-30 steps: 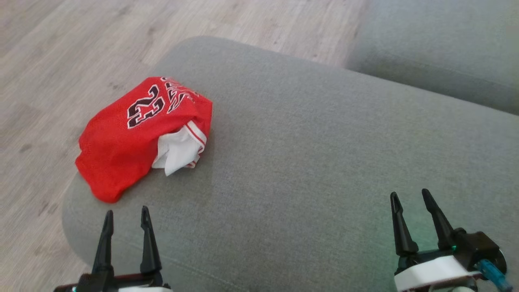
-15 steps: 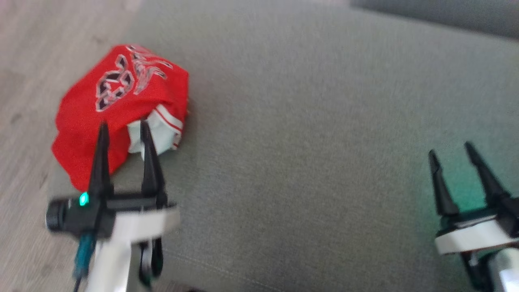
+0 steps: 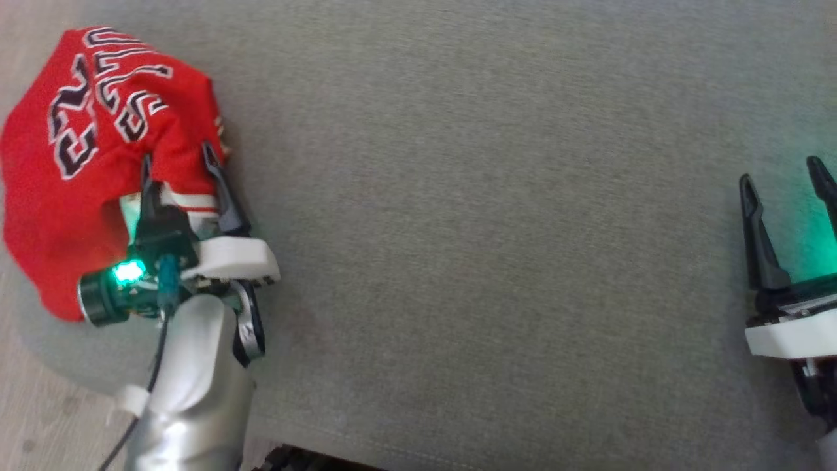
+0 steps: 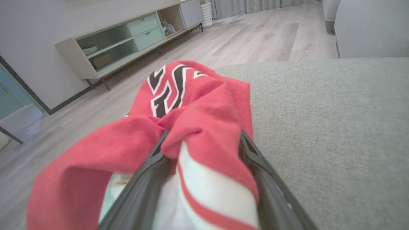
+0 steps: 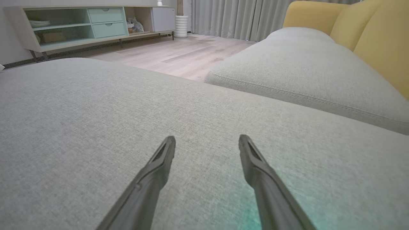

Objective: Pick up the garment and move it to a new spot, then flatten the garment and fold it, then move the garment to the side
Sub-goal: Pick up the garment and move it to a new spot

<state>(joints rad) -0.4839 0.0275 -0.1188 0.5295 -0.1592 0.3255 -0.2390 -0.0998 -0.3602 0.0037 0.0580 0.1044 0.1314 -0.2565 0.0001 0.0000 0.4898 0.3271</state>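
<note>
Step in hand, as I read it: step 1, the pick. Grasp is set up but not closed.

- Crumpled red mesh jersey with black-and-white lettering (image 3: pixel 46 222) sits bunched on the corner of the grey fabric sofa cushion (image 3: pixel 497 216), at 10 o'clock in the head view. Pale wood floor (image 3: pixel 26 418) is just past it at 8 o'clock.
- Left gripper (image 3: pixel 176 154) is at the jersey's 4 o'clock side, fingers spread and pushed into the pile. In the left wrist view a red fold and the white hem band with a red stripe (image 4: pixel 204 191) lie between the two fingers. The gap looks as wide as on the idle arm, so I judge it not yet clamped.
- Right gripper (image 3: pixel 779 170) is at 3 o'clock, well apart from the jersey. Its fingers are spread with nothing between them, over bare cushion.

Next move calls for:
- Close the left fingers on the fold and hem band. There's enough cloth in the gap for a solid bite.
- Lift straight up until the pile clears the cushion, then carry towards 3 o'clock onto the open middle of the cushion.
- Watch the floor side. The jersey lies at the cushion's rounded corner, so loose cloth could slide off if the grip takes only one thin layer.
- Right arm looks free to help with flattening afterwards.
</note>
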